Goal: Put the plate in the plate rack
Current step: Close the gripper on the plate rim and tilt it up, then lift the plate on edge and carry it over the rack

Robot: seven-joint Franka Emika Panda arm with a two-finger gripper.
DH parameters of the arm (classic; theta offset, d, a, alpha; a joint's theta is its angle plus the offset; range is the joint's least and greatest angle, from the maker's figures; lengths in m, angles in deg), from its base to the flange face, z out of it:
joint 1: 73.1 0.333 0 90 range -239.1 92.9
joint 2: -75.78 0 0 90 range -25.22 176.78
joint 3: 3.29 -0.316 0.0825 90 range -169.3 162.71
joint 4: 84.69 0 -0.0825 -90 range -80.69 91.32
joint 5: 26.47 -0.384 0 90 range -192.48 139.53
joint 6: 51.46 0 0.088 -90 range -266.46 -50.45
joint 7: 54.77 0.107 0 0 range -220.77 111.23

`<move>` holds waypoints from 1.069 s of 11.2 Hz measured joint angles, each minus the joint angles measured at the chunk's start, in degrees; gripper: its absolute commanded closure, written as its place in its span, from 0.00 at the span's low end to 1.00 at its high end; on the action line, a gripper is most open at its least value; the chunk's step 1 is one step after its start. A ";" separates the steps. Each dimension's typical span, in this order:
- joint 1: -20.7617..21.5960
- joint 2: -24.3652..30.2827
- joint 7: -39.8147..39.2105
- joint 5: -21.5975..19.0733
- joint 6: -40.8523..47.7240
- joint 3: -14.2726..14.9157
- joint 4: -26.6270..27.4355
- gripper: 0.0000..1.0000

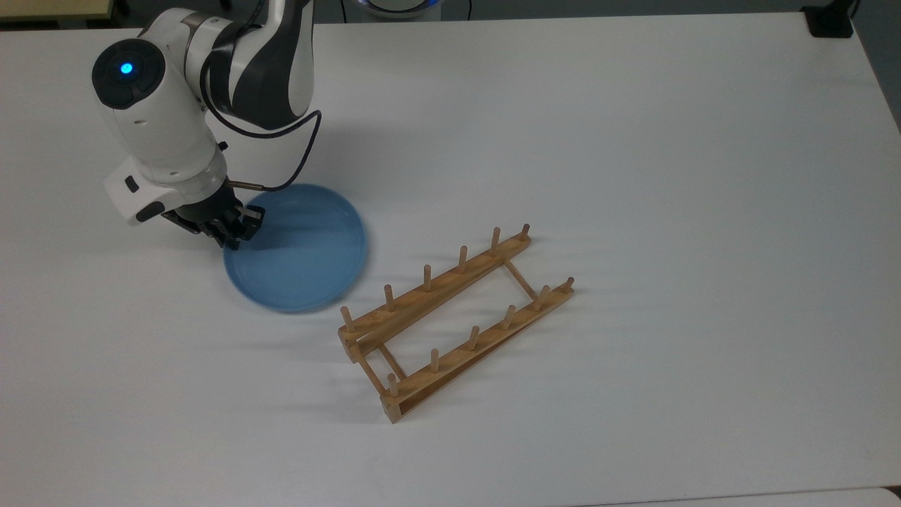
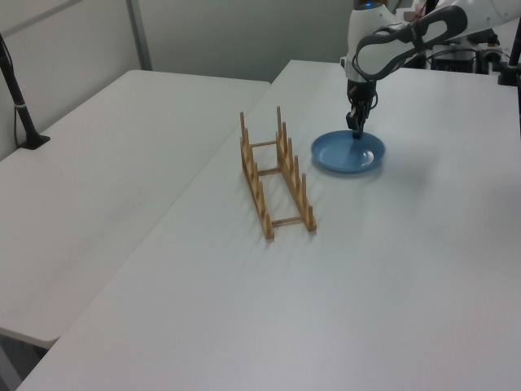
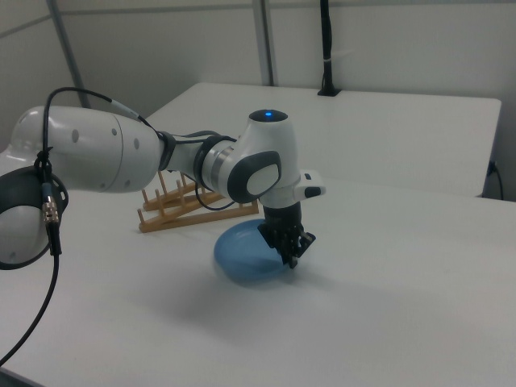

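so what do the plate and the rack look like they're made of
The plate looks like plastic: an even light blue with a smooth, faintly glossy surface and a thin moulded rim, though glazed ceramic can't be ruled out from its look. The plate rack looks like unpainted wood: light-brown rails with darker grain streaks, round dowel-like pegs and thin crossbars, in a matte finish.

The plate (image 1: 303, 253) looks like smooth light-blue plastic with a soft shine. The plate rack (image 1: 454, 320) is light-brown wood, matt, with visible grain. The surface (image 1: 633, 141) is white, smooth and matt. The arm (image 1: 162, 120) has a glossy white shell, and the claw (image 1: 236, 229) is dull black.
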 measured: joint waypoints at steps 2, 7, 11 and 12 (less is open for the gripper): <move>0.00 0.16 -0.01 -0.26 -0.01 0.00 -0.56 0.99; -1.25 1.02 -1.18 -1.85 0.00 0.09 -2.02 1.00; -3.63 4.06 -3.25 -7.61 0.06 0.50 -8.66 1.00; -3.55 4.80 -3.59 -7.61 0.04 0.50 -10.88 1.00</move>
